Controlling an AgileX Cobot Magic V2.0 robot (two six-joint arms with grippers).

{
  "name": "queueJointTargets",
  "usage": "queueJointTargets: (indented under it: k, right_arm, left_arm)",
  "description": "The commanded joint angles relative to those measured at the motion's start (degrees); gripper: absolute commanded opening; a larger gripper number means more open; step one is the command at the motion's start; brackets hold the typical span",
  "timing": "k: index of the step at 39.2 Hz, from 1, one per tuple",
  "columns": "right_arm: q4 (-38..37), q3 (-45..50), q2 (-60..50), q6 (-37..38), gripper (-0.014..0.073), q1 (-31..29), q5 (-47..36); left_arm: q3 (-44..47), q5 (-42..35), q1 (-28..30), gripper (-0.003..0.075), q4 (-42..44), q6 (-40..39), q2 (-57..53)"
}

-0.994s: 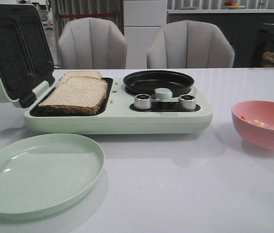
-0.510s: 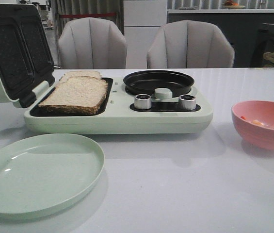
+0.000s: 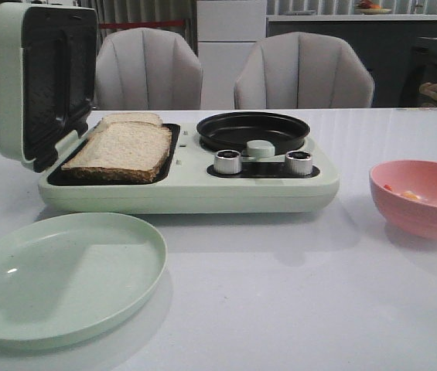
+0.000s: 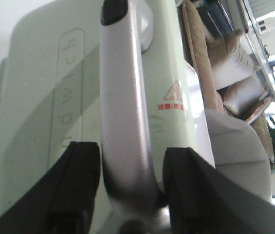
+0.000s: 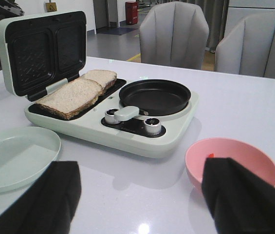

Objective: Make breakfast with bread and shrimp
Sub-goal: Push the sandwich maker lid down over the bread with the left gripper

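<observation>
Bread (image 3: 121, 148) in the maker's tray (image 3: 173, 137), shrimp (image 3: 409, 195) in pink bowl (image 3: 419, 198); left gripper (image 4: 127, 195) around lid handle (image 4: 125, 112), right gripper (image 5: 137, 195) wide.

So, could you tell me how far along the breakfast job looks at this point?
Done: both slices of bread lie on the sandwich maker's lower plate. In hand: the left gripper straddles the handle of the lid, which stands nearly upright. Left: the shrimp sit in the pink bowl, the pan and green plate are bare, and the right gripper is open, holding nothing.
</observation>
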Motion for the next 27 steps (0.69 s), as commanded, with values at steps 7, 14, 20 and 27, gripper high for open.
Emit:
queueJointTargets:
  k: [7, 14, 20, 27]
  right_arm:
    - [-0.16, -1.56, 0.63, 0.02, 0.0613, -0.17, -5.09]
    - [-0.16, -1.56, 0.63, 0.02, 0.0613, -0.17, -5.09]
    - [-0.16, -1.56, 0.63, 0.02, 0.0613, -0.17, -5.09]
    - [-0.16, -1.56, 0.63, 0.02, 0.0613, -0.17, -5.09]
  left_arm:
    - [-1.84, -4.78, -12.41, 0.0366, 3.68, 4.42, -0.51]
    - [-1.84, -9.24, -19.81, 0.0365, 6.83, 4.56, 3.67]
    - [-1.84, -10.49, -23.15, 0.0365, 6.83, 4.56, 7.03]
    - [-1.84, -11.01, -23.84, 0.0365, 7.05, 4.56, 8.15]
